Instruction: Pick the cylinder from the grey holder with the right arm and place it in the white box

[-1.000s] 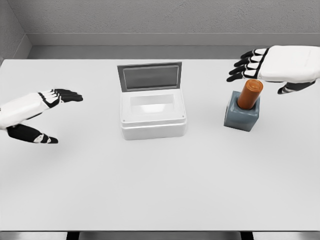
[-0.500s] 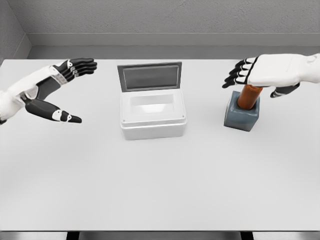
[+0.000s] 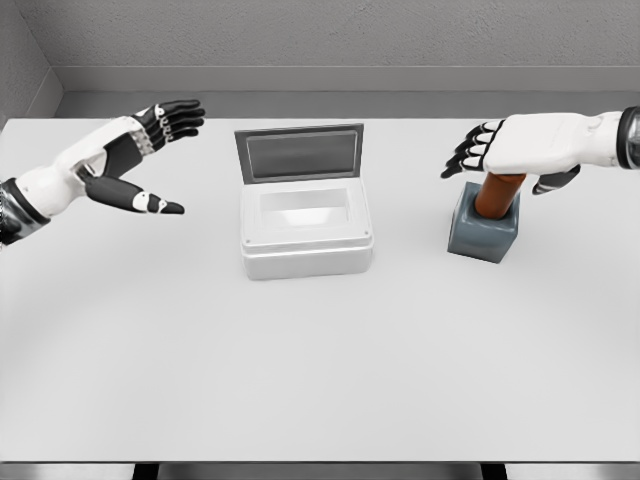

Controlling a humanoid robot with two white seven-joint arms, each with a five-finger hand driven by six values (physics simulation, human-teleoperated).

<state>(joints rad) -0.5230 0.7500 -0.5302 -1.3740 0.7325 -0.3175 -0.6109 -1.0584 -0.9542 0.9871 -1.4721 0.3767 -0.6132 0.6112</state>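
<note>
The white worktop (image 3: pixel 320 380) carries two items. A white box (image 3: pixel 306 232) stands near the centre, its grey-lined lid (image 3: pixel 299 152) raised upright at the back edge and its interior exposed. Well apart to the right stands a grey holder (image 3: pixel 483 230), a squat block tilted slightly in plan.

The cylinder (image 3: pixel 497 193), orange-brown, sits upright in the holder's socket. Only its middle section shows; the top is covered by the right hand.

The right hand (image 3: pixel 520 150) enters from the right edge and lies palm-down directly over the cylinder's top. Its dark-tipped fingers (image 3: pixel 465 155) extend leftward past the cylinder, spread and not closed around it. The thumb (image 3: pixel 556 181) shows below the palm on the right side of the cylinder. Whether the palm touches the cylinder's top cannot be determined from this view. The hand is released and grasps nothing.

The left hand (image 3: pixel 130 160) enters from the left edge and hangs above the worktop, to the left of the box and apart from it. Its fingers (image 3: pixel 175 113) point toward the upper right, the thumb (image 3: pixel 150 203) spread away below them. It is released and empty.
</note>
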